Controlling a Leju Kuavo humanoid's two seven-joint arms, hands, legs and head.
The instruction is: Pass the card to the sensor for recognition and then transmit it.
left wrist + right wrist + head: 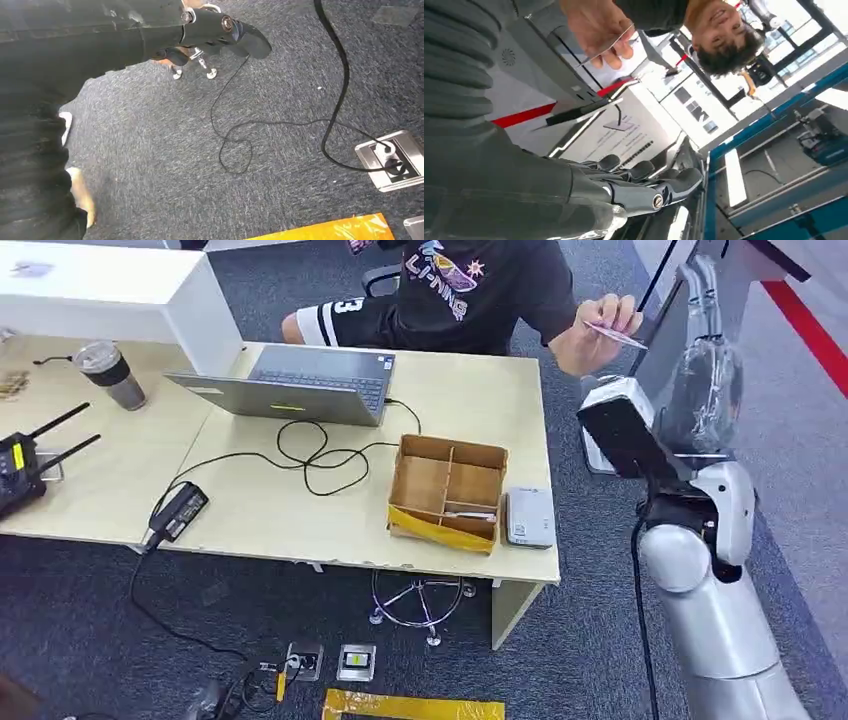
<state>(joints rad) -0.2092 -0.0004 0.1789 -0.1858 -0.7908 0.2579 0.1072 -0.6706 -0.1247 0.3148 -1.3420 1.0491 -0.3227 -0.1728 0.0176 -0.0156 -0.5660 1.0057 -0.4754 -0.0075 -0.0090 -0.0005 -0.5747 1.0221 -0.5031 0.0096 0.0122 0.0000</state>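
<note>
Counted: one card [613,336], pinched in a person's hand [600,328] beyond the desk's [250,510] far right corner, to the left of the raised right hand [705,390]; one grey sensor box [529,517] flat on the desk, just beside one compartmented cardboard tray [446,490]; one laptop [300,383]. Card held near flat, long axis slanting across the head view, lower end toward the robot's right. Right hand [644,185] empty, fingers extended and apart; left hand [210,35] hung over the carpet, fingers loosely out, holding nothing.
</note>
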